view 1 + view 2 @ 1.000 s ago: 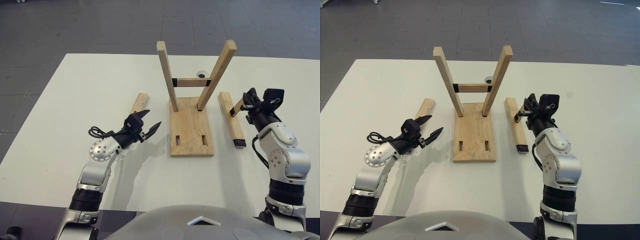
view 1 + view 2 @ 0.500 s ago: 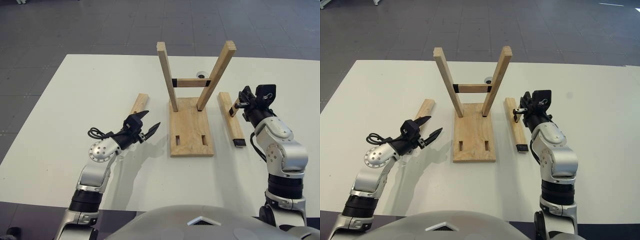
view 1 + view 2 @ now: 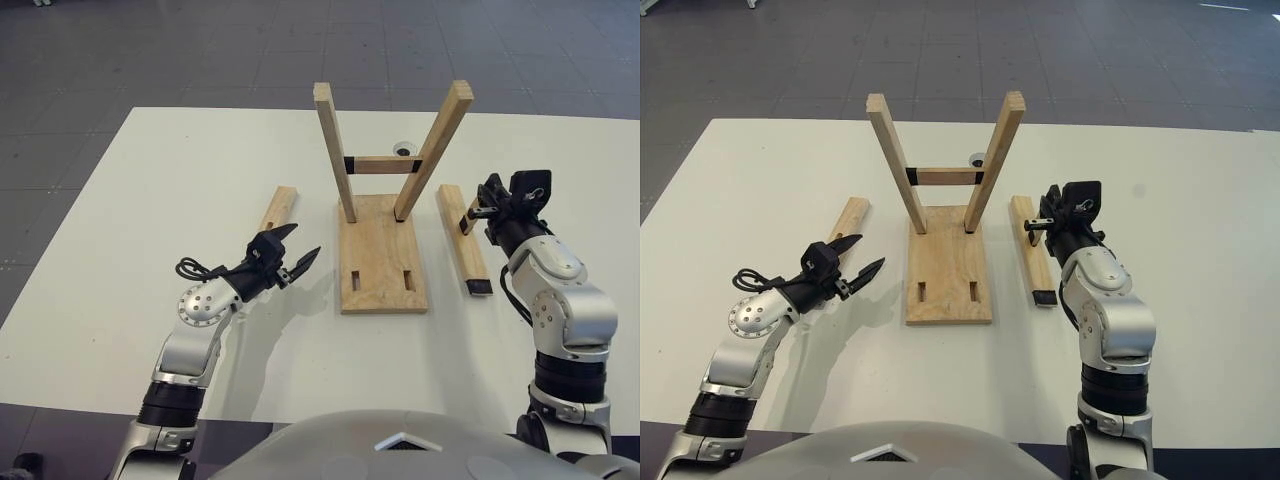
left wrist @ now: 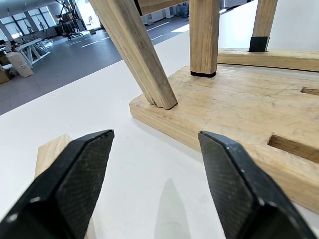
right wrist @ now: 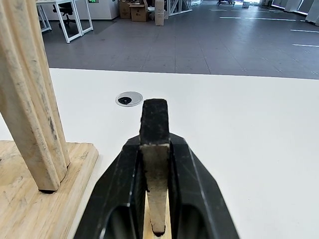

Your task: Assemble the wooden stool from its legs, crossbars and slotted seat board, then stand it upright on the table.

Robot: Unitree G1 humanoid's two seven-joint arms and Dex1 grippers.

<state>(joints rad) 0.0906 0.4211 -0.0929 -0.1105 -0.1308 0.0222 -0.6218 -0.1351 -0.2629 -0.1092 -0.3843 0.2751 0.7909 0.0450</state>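
Observation:
The slotted seat board (image 3: pixel 381 257) lies flat mid-table. Two legs joined by a crossbar (image 3: pixel 380 164) stand in its far end, and two slots (image 3: pixel 381 279) at its near end are vacant. One loose leg (image 3: pixel 279 208) lies to the board's left, another (image 3: pixel 464 243) to its right. From that right leg a short black-tipped crossbar (image 3: pixel 472 214) sticks up, and my right gripper (image 3: pixel 488 207) is shut on it; the right wrist view has the bar (image 5: pixel 154 119) clamped between the fingers. My left gripper (image 3: pixel 298 248) hovers open just left of the board, holding nothing (image 4: pixel 154 149).
A round cable hole (image 3: pixel 404 149) sits in the white table (image 3: pixel 180 180) behind the standing legs. Bare tabletop spreads on the far left, far right and near the front edge. Beyond the table's far edge is grey floor.
My right gripper has shifted a little to the left and away from me, with the short crossbar still in it. The left arm has barely moved.

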